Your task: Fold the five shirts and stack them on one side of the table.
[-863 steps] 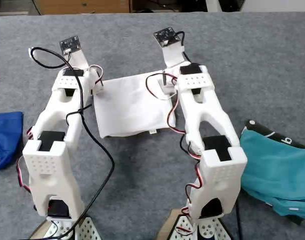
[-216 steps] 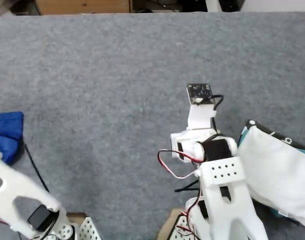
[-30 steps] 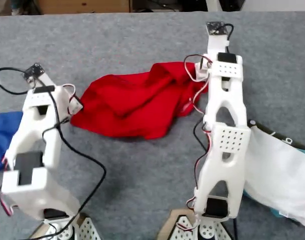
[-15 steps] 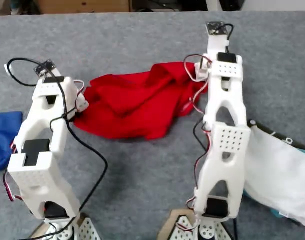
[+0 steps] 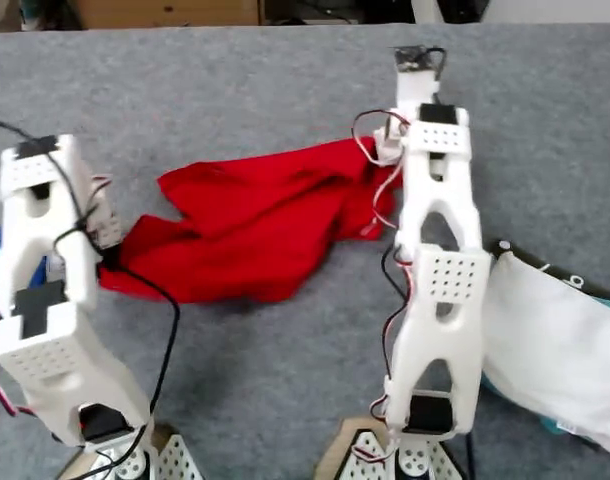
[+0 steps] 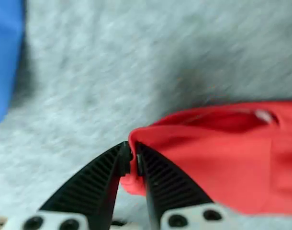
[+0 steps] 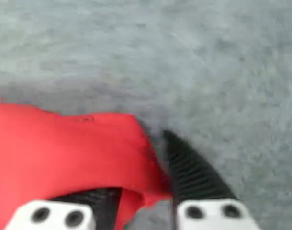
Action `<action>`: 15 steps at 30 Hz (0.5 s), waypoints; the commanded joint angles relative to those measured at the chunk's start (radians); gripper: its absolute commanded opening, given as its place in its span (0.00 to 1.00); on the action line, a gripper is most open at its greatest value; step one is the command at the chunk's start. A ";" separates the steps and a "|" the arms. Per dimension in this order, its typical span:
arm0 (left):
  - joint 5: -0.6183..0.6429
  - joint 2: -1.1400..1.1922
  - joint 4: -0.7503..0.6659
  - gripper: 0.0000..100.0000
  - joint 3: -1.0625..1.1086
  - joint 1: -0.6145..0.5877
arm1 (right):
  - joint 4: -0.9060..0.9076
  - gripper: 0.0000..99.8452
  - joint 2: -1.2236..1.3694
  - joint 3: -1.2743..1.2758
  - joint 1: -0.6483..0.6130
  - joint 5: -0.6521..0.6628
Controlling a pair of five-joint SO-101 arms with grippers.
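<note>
You are holding the red shirt [image 5: 255,215] unfolded, left tool [image 6: 129,160] clamping its edge and right tool [image 7: 146,167] opening to release it. The white shirt [image 5: 555,340] is lying stacked; the blue shirt [image 6: 5,52] is waiting.

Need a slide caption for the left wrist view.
Left claw shut on an edge of the red shirt over the grey table, blue shirt nearby.

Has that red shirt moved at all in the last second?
Yes. The red shirt has been stretched out: the end in the left gripper slid away from the white shirt, toward the left side of the table.
</note>
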 commanded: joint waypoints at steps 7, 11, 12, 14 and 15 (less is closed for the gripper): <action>-0.233 -0.150 0.092 0.02 0.146 -0.014 | 0.190 0.65 -0.053 -0.223 -0.105 0.242; -0.341 -0.371 0.094 0.02 0.282 0.075 | 0.334 0.69 -0.093 -0.417 -0.056 0.242; -0.362 -0.433 0.094 0.02 0.319 0.112 | 0.362 0.69 -0.102 -0.478 -0.047 0.242; -0.390 -0.556 0.094 0.02 0.394 0.195 | 0.408 0.69 -0.116 -0.601 -0.033 0.249; -0.391 -0.615 0.094 0.02 0.431 0.242 | 0.428 0.69 -0.120 -0.657 -0.025 0.249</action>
